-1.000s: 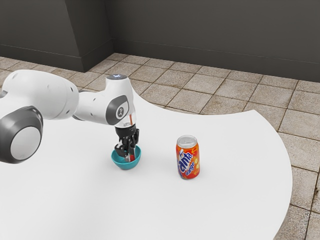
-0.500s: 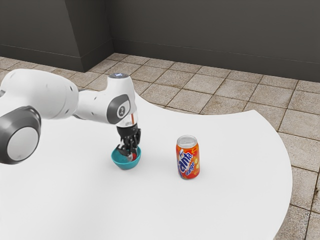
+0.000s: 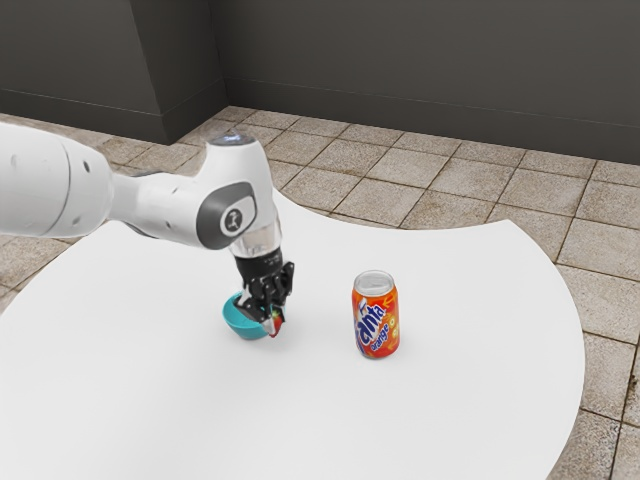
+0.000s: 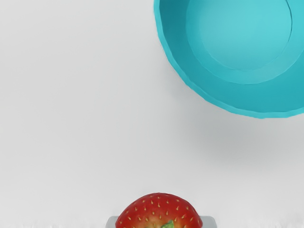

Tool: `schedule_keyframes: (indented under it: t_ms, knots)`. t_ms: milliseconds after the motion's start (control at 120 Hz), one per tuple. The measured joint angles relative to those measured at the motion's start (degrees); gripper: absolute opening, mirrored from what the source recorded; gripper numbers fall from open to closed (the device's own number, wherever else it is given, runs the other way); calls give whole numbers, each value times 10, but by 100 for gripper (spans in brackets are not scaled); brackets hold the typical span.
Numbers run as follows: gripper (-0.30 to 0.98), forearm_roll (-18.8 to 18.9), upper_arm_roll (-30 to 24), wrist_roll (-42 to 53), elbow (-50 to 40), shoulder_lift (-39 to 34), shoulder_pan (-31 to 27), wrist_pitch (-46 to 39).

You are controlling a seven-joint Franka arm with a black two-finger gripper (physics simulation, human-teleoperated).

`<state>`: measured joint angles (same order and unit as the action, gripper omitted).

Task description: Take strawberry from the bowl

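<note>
Pinching the strawberry (image 4: 159, 211) from both sides, the tool (image 3: 272, 321) holds it outside the teal bowl (image 3: 240, 324), just past the rim. The bowl sits on the white bench (image 3: 200, 400); toward the exterior view's right, a Fanta can (image 3: 376, 322) stands upright.

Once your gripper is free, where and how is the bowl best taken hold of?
I would take the bowl by its rim, coming from straight above and pinching the wall from inside and outside. It stands upright, its mouth is open and empty, and the wall looks thin enough to pinch.
</note>
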<state>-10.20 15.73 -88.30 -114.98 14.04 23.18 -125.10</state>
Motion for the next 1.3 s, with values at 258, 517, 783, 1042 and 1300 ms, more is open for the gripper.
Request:
schedule_keyframes:
  t_ms: [258, 517, 783, 1042, 1300]
  knots:
    - [2, 0, 0, 0, -39, 1, 48, -9]
    - [2, -1, 0, 0, -61, 16, 76, -25]
    - [5, -2, -1, 0, -57, 42, 85, -43]
    - [47, -2, -1, 1, -59, 29, 93, -62]
    - [61, 54, 23, 23, 58, -75, 89, 76]
